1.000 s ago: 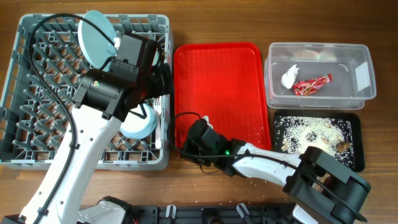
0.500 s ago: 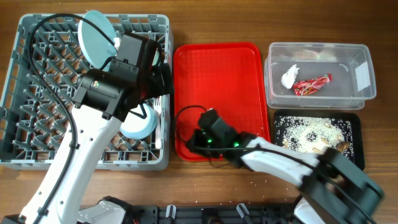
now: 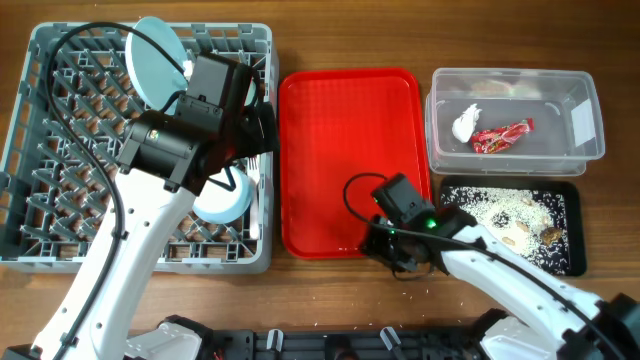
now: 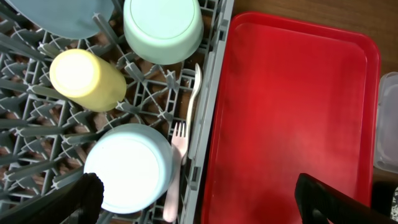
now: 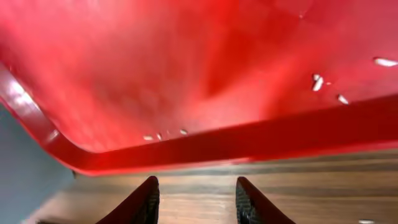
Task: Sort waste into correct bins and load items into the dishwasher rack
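Note:
The grey dishwasher rack (image 3: 40,150) holds the light-blue plate (image 3: 155,60) upright at the back. The left wrist view shows in it a mint bowl (image 4: 163,28), the yellow cup (image 4: 87,79), a second bowl (image 4: 129,168), the white spoon (image 4: 194,93) and the fork (image 4: 176,168). My left gripper (image 4: 199,205) is open and empty above the rack's right wall (image 3: 262,130). My right gripper (image 3: 385,248) is open and empty, low over the table at the red tray's front edge (image 5: 198,202). The tissue (image 3: 465,122) and red wrapper (image 3: 502,135) lie in the clear tub (image 3: 585,120). Rice scraps (image 3: 500,210) lie in the black tray (image 3: 572,225).
The flat red serving tray (image 3: 345,130) lies between the rack and the bins. A few white grains (image 5: 317,81) sit near its front rim. Some grains lie on the wooden table (image 3: 300,300) in front of the tray.
My right gripper has moved right along the red tray's front edge, from its left front corner to about its middle. The left arm has not moved.

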You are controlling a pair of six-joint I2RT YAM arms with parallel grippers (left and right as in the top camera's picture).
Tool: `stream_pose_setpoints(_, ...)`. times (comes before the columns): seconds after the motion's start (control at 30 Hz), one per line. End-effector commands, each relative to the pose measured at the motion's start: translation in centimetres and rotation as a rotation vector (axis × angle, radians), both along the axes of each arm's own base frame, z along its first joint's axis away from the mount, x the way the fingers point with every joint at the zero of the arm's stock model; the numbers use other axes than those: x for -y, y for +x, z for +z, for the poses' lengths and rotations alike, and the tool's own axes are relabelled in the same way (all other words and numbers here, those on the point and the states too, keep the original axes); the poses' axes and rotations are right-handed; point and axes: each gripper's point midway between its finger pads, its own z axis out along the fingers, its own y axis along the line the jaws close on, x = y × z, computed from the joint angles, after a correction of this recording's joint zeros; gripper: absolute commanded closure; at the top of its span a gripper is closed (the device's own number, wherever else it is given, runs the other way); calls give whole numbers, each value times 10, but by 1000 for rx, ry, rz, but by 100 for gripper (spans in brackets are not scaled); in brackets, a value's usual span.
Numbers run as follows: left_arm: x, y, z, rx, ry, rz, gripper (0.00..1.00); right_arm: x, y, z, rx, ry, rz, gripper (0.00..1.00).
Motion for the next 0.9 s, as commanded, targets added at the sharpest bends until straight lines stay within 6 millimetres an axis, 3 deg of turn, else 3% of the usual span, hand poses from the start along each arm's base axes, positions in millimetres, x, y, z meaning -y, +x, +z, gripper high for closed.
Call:
stream_pose_setpoints(0.0,0,1,0,0,-8,6,0,1,2,-10,-47,-23,-115,60)
stream_pose_setpoints(0.17,0,1,0,0,-8,6,0,-9,-11,-22,-160,3,-135,60)
stream_pose_setpoints(0.27,0,1,0,0,-8,6,0,-14,-7,-21,-143,20,-130,62)
stream_pose_setpoints(0.4,0,1,0,0,-8,6,0,-39,-3,-14,-94,97,-90,62)
stream_pose_setpoints(0.53,0,1,0,0,-8,6,0,-49,-11,-14,-66,85,-45,63)
stream_pose_setpoints(0.6,0,1,0,0,-8,6,0,-58,-15,-2,-32,142,71,88)
stream_pose_setpoints(0.63,0,1,0,0,-8,6,0,-64,-9,12,24,179,150,92)
stream_pose_setpoints(0.67,0,1,0,0,-8,6,0,-70,2,43,150,243,305,90)
stream_pose_setpoints(0.7,0,1,0,0,-8,6,0,-71,9,59,226,266,390,66)
stream_pose_setpoints(0.73,0,1,0,0,-8,6,0,-61,22,94,386,266,545,0)
stream_pose_setpoints(0.77,0,1,0,0,-8,6,0,-43,33,113,469,210,598,0)
stream_pose_setpoints(0.8,0,1,0,0,-8,6,0,10,60,125,493,15,457,0)
stream_pose_setpoints(0.87,0,1,0,0,-8,6,0,66,74,128,487,-173,312,0)
